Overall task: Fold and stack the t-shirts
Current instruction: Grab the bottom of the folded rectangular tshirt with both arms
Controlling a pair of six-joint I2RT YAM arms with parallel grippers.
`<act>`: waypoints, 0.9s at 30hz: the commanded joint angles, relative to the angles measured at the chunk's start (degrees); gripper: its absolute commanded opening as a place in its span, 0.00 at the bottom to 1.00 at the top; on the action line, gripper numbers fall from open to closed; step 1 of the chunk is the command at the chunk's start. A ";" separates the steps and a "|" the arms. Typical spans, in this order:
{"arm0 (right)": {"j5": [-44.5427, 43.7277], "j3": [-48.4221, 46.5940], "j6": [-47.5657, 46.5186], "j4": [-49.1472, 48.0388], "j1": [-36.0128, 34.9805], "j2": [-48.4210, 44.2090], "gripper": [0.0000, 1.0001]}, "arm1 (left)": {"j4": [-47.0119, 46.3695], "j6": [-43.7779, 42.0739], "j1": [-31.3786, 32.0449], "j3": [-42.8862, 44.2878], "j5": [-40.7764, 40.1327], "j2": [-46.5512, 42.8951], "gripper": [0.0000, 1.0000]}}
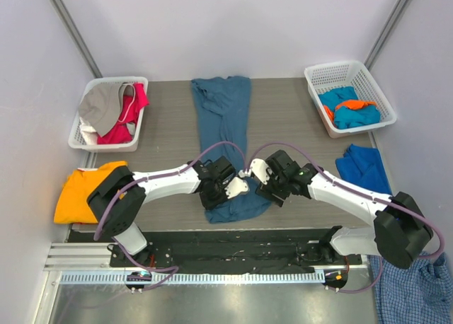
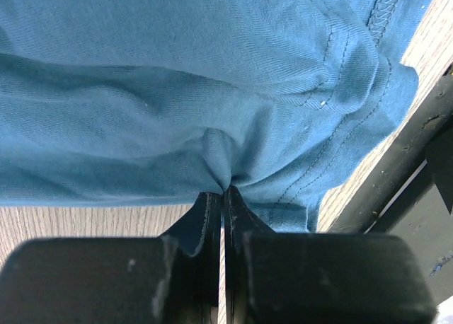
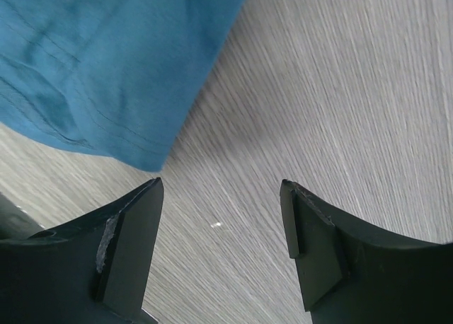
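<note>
A large dark teal-blue t-shirt (image 1: pixel 223 119) lies in a long strip from the table's back edge to its near edge. My left gripper (image 1: pixel 216 189) is shut on a pinch of its near hem; in the left wrist view (image 2: pixel 224 191) the cloth (image 2: pixel 177 90) bunches at the closed fingertips. My right gripper (image 1: pixel 272 192) is open and empty just right of the shirt's near corner, over bare table; its wrist view (image 3: pixel 221 197) shows the shirt's edge (image 3: pixel 85 69) up left. An orange t-shirt (image 1: pixel 85 189) lies at the left table edge. A blue t-shirt (image 1: pixel 363 167) lies at the right.
A white mesh basket (image 1: pixel 83 136) at back left holds grey and red-pink clothes. Another white basket (image 1: pixel 352 71) at back right holds turquoise and orange clothes. A blue-and-white checked shirt (image 1: pixel 414 296) hangs at the bottom right. The black base rail (image 1: pixel 233 243) runs along the table's near edge.
</note>
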State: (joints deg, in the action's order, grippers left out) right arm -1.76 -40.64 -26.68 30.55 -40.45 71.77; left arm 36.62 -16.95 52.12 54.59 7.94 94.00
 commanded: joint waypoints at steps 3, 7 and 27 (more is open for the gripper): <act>4.83 -3.57 1.54 0.22 -2.79 1.44 0.74 | 4.34 -0.54 0.26 -0.89 -2.14 0.75 0.02; 5.01 -3.92 1.63 -0.13 -5.52 3.46 0.73 | 4.34 -0.98 0.26 -0.01 -2.67 1.54 0.01; 6.59 -2.60 -1.62 -2.95 -9.83 9.96 0.54 | 3.02 -2.21 0.18 -1.59 -3.64 2.86 0.00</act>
State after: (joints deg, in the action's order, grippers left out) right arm 4.38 -42.63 -26.06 27.92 -49.93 78.81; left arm 39.97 -17.19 52.12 55.40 5.21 94.89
